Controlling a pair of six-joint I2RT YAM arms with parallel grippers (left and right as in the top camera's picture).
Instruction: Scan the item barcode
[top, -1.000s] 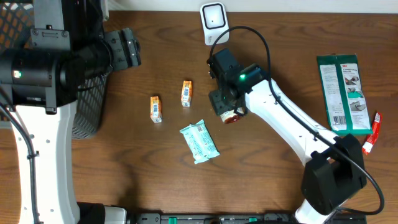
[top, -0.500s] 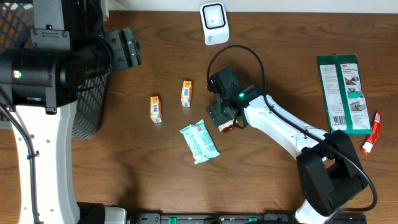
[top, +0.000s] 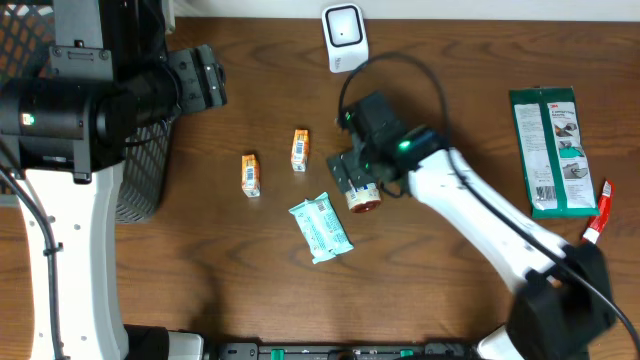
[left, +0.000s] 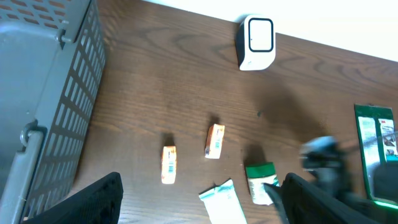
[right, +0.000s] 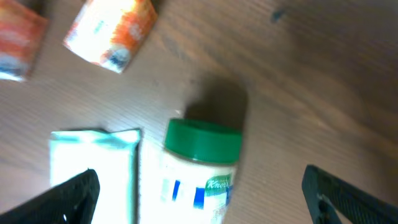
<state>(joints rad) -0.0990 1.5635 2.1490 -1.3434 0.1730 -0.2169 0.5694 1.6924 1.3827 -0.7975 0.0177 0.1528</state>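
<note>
We see the small pale jar with a green screw lid (top: 363, 197) resting on the brown wooden table (top: 450, 290), apparently on its side with the lid end turned towards the white box-shaped barcode scanner (top: 343, 36) at the far edge, well apart from it. The right gripper (top: 354, 178) hangs directly over the jar. In the right wrist view its black fingers (right: 73, 194) stand wide apart at either edge of the frame, and the jar lies free between them, touching neither.

Just beside the jar, on its left, lies a pale teal foil packet (top: 321, 229). Farther left sit two small orange cartons (top: 299, 150), one nearer the scanner than the other. A flat green card package (top: 549, 150) and a red tube (top: 597, 214) lie near the right edge.

The left gripper (top: 201, 79) is held high beside the grey mesh basket (top: 140, 175), its fingers spread and holding nothing.
</note>
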